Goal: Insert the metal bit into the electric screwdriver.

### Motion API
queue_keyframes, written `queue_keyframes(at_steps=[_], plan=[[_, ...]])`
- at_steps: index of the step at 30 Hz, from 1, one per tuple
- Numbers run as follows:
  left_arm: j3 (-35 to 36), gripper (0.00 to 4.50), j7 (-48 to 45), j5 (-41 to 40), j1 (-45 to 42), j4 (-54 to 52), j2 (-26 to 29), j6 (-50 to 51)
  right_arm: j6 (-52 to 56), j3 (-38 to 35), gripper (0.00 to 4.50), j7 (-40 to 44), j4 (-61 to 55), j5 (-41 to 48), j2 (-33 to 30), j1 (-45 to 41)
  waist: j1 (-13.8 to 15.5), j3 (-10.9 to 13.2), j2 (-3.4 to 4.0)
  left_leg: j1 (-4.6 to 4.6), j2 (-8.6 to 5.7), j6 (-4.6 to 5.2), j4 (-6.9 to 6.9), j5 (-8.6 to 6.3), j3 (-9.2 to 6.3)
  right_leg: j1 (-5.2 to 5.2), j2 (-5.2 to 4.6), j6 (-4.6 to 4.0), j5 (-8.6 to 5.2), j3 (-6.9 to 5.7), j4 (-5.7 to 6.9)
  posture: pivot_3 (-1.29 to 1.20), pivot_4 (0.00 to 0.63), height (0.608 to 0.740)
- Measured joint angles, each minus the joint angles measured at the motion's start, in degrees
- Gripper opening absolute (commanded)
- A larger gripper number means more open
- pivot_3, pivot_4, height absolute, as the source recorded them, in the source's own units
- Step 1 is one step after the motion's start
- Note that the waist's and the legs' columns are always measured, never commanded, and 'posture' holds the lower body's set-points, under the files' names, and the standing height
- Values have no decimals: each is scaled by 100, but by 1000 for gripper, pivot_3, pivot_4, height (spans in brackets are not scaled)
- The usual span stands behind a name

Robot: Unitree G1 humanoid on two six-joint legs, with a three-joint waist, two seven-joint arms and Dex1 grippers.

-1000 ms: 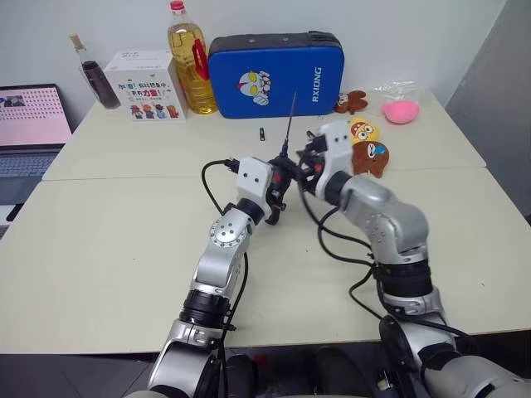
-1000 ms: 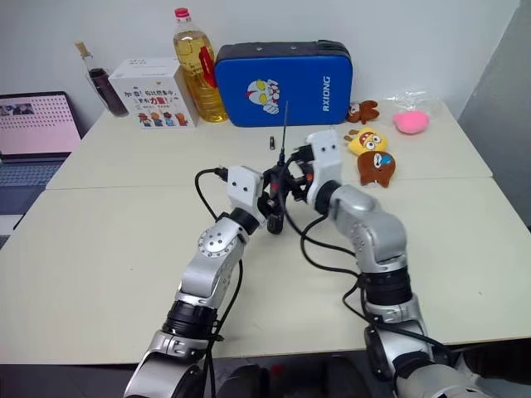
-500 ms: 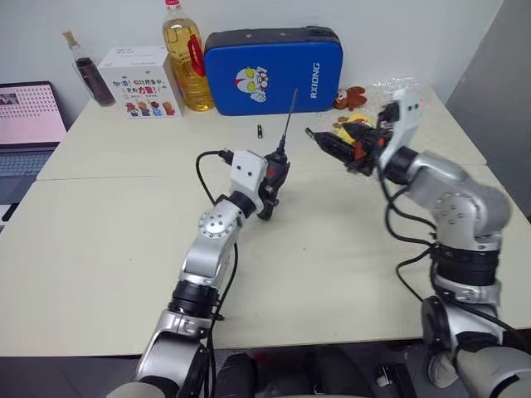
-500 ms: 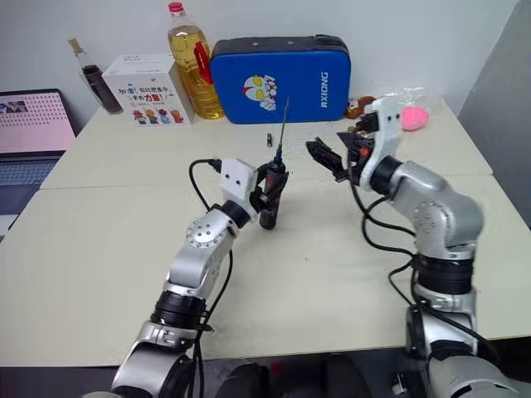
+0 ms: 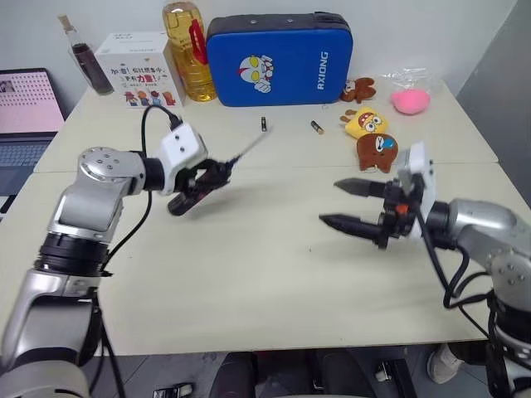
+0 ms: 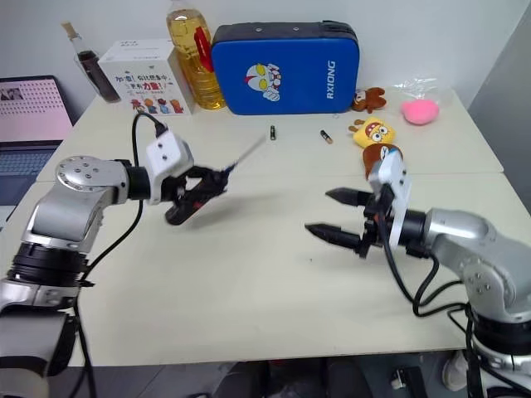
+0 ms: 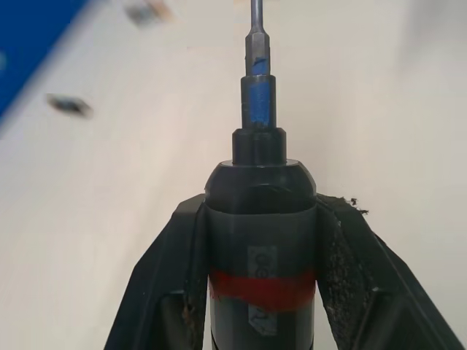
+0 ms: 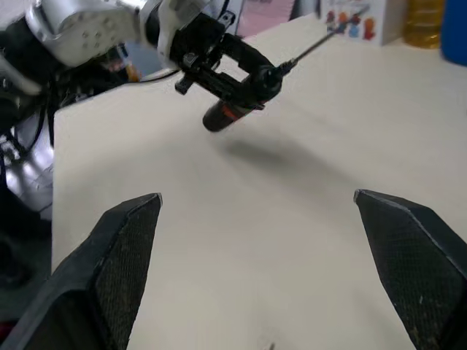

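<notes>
Looks like I'm basically done: the metal bit (image 5: 249, 149) is sitting in the tip of the electric screwdriver (image 6: 192, 199), which my left gripper (image 5: 204, 180) is clenching above the table's left side. My right gripper (image 6: 332, 214) is hanging spread wide and empty at near right, well apart from it.

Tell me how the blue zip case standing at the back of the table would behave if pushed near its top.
The blue case stands upright on a narrow edge, so it would probably tip rather than slide. Its padded-looking shell suggests it is fairly light and not fragile.
</notes>
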Motion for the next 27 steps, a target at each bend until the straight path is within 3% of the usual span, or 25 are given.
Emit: queue_keyframes(at_steps=[2,12,16,20,24,27], plan=[[-251,2338,-158,332,10,548,7,-426,-325,252,4500,-13,-68,-255,5,309,13,5,-8,0,0,12,16,-7,-6,2,1,1,0,-6,16,0,150,740],[-629,4470,-247,1019,-410,2052,-610,-1484,-1203,496,4500,-152,128,-916,4,742,56,14,-19,-3,4,15,71,-9,-21,22,10,5,4,-13,36,0,150,740],[-466,4491,-356,982,-484,2096,-520,-1422,-1332,495,4500,-102,314,-1076,-170,772,37,14,-20,-1,7,16,71,-9,-17,20,10,4,5,-11,38,0,150,740],[35,4491,-841,446,-298,1539,-158,-973,-1430,477,4500,134,636,-1101,-425,642,-31,15,-19,1,12,16,71,-9,-14,17,13,3,5,-7,44,0,150,740],[866,4491,-818,20,427,721,447,-632,-1696,330,4500,488,1330,-1291,-844,367,-26,16,-17,9,16,17,71,-10,-14,19,13,2,5,1,49,0,150,740],[1297,4491,-538,-210,1047,256,489,-191,-1866,326,4500,666,1651,-1352,-882,217,0,16,-17,9,14,17,80,-10,-17,19,10,1,3,4,70,0,150,740]])
